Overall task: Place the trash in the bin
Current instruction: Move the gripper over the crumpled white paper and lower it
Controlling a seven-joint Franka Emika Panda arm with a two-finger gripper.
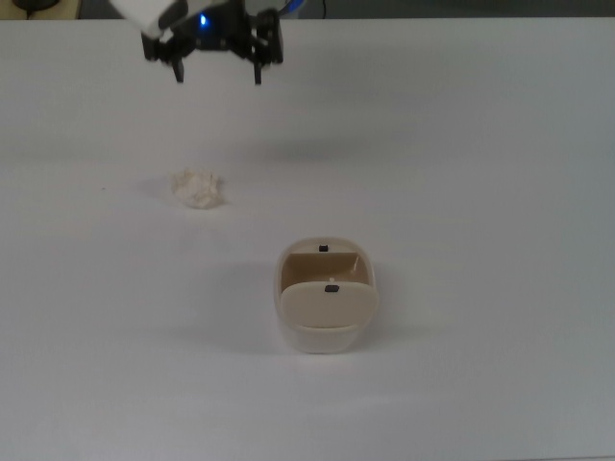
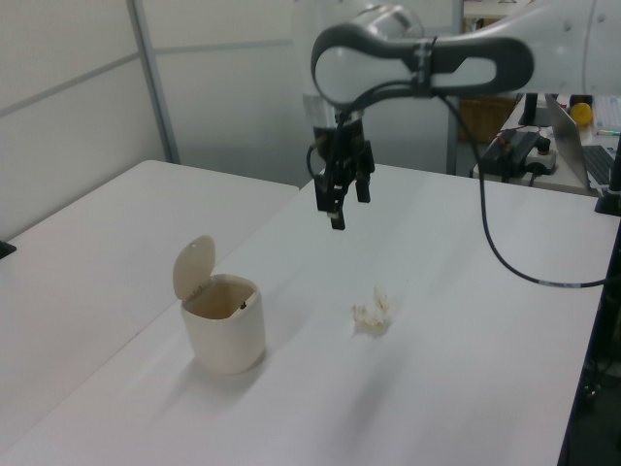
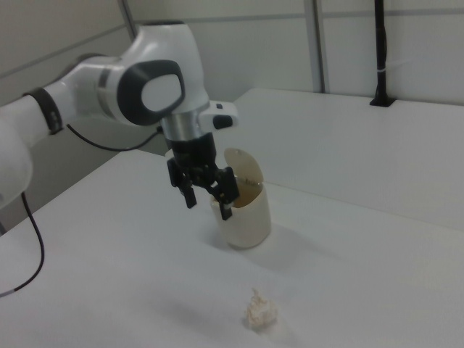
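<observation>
Paper trash (image 1: 199, 188), a small crumpled off-white wad, lay on the white table (image 1: 480, 144), untouched and well apart from everything else; in the left view it (image 2: 373, 313) sat to the right of the bin, and in the right view it (image 3: 259, 312) lay nearest the camera. The bin (image 1: 326, 296), a cream-beige rounded container with a tan interior, stood upright on the table with its swing lid tipped up and its mouth uncovered, as the left view (image 2: 222, 320) showed plainly; in the right view it (image 3: 245, 206) stood partly behind the arm's fingers. The gripper (image 1: 217, 75) hung in the air above the table with its two dark fingers spread apart and nothing between them, near the top view's upper edge, beyond the wad and toward the top view's left of the bin. In the left view the gripper (image 2: 339, 209) pointed downward above the tabletop, higher than both bin and wad, while the right view showed it (image 3: 208, 200) carried on the white and grey arm (image 3: 138, 90), clear of the table surface.
</observation>
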